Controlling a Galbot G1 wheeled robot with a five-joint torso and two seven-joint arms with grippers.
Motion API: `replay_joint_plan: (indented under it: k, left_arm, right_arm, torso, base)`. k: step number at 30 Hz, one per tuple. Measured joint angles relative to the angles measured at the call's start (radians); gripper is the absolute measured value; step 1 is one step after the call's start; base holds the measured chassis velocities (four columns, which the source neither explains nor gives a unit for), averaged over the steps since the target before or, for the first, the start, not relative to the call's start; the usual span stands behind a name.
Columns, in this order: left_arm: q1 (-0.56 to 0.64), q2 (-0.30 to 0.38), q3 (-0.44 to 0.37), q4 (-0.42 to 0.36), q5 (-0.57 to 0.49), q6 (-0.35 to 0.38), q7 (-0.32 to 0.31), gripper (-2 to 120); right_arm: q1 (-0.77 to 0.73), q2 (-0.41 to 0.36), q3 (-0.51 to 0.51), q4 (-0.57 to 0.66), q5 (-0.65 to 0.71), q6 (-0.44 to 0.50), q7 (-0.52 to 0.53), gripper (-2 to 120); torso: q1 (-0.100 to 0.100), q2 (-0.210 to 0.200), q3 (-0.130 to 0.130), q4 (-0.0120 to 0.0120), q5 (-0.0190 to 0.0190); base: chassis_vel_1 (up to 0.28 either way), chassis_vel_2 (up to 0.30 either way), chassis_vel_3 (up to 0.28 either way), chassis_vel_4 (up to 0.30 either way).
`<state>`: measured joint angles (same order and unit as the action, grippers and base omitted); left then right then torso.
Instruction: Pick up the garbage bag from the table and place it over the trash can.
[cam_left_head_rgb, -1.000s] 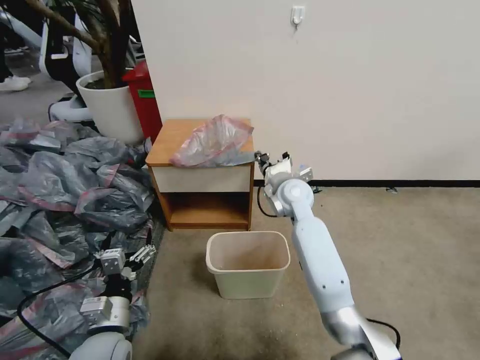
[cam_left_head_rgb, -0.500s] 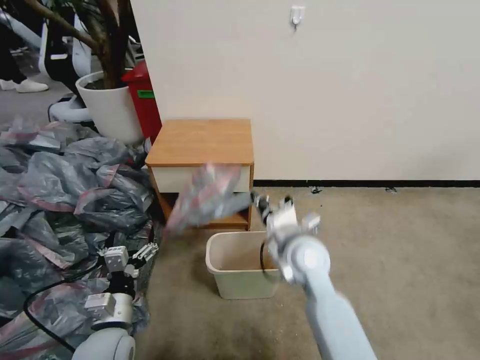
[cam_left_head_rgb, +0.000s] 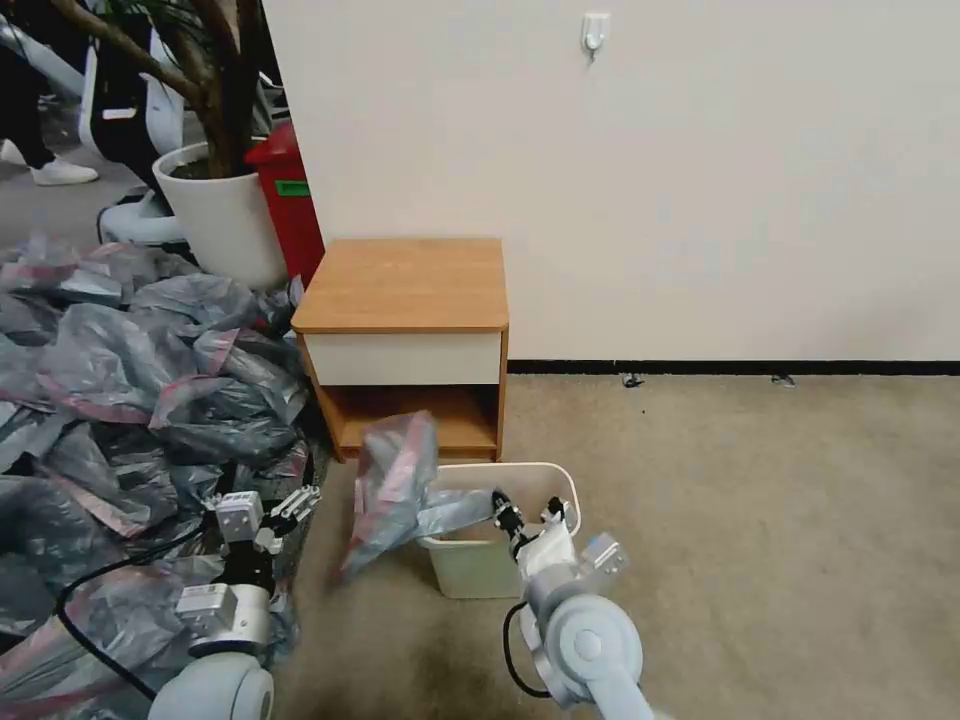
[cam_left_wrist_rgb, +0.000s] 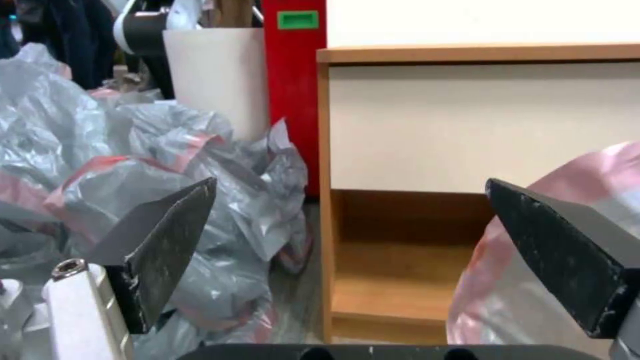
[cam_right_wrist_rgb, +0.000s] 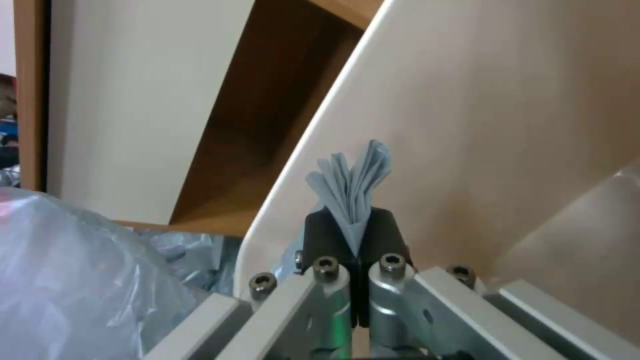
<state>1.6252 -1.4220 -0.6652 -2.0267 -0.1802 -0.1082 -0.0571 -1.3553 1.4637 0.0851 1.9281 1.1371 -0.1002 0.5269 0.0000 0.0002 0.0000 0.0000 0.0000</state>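
Now right gripper (cam_left_head_rgb: 503, 508) pinching garbage bag (cam_left_head_rgb: 392, 490)

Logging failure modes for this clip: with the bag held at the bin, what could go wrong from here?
1. The right hand pinches only a bunched corner of the garbage bag; the thin film could slip out.
2. The bag hangs closed beside the trash can, so it may drape outside the rim.
3. The left hand is open, low by the heap of bags, not helping.

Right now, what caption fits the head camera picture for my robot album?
Right gripper pinches the garbage bag over the trash can; left gripper waits open.
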Motion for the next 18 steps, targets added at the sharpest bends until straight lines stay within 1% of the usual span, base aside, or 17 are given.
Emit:
replay_joint_plan:
  k: [6, 7, 9, 10, 13, 14, 15, 18]
  left_arm:
    - [-0.007, 0.008, 0.002, 0.002, 0.000, 0.000, 0.000, 100]
    - [-0.008, 0.012, 0.002, 0.003, 0.000, 0.000, 0.000, 100]
    - [-0.008, 0.014, 0.003, 0.004, 0.000, 0.000, 0.001, 100]
    - [-0.008, 0.014, 0.003, 0.004, 0.000, 0.000, 0.001, 100]
    - [-0.006, 0.009, 0.010, 0.006, 0.001, 0.000, 0.002, 100]
    - [-0.006, 0.009, 0.010, 0.006, 0.001, 0.000, 0.002, 100]
    - [-0.005, 0.008, 0.012, 0.006, 0.002, 0.000, 0.003, 100]
    - [-0.002, 0.004, 0.022, 0.006, 0.006, 0.000, 0.006, 100]
  right_arm:
    - [-0.006, -0.016, -0.002, 0.000, -0.038, 0.000, -0.012, 0]
    - [-0.007, -0.020, -0.003, 0.000, -0.054, 0.000, -0.017, 2]
    - [-0.007, -0.028, -0.002, -0.001, -0.080, 0.001, -0.021, 12]
    - [-0.007, -0.028, -0.002, -0.001, -0.080, 0.001, -0.021, 12]
    - [-0.007, -0.044, 0.000, -0.006, -0.137, 0.004, -0.031, 25]
    - [-0.007, -0.044, 0.000, -0.006, -0.137, 0.004, -0.031, 25]
    - [-0.009, -0.048, 0.000, -0.004, -0.149, 0.004, -0.034, 28]
    - [-0.018, -0.059, 0.001, 0.008, -0.188, 0.005, -0.041, 43]
  torso:
    - [0.000, 0.000, 0.000, 0.0000, 0.0000]
    - [0.000, 0.000, 0.000, 0.0000, 0.0000]
    - [0.000, 0.000, 0.000, 0.0000, 0.0000]
    - [0.000, 0.000, 0.000, 0.0000, 0.0000]
    - [0.000, 0.000, 0.000, 0.0000, 0.0000]
    - [0.000, 0.000, 0.000, 0.0000, 0.0000]
    - [0.000, 0.000, 0.000, 0.0000, 0.0000]
    - [0.000, 0.000, 0.000, 0.0000, 0.0000]
  base:
    - [0.000, 0.000, 0.000, 0.000]
    - [0.000, 0.000, 0.000, 0.000]
    - [0.000, 0.000, 0.000, 0.000]
    - [0.000, 0.000, 0.000, 0.000]
    - [0.000, 0.000, 0.000, 0.000]
    - [0.000, 0.000, 0.000, 0.000]
    - [0.000, 0.000, 0.000, 0.000]
    - [0.000, 0.000, 0.000, 0.000]
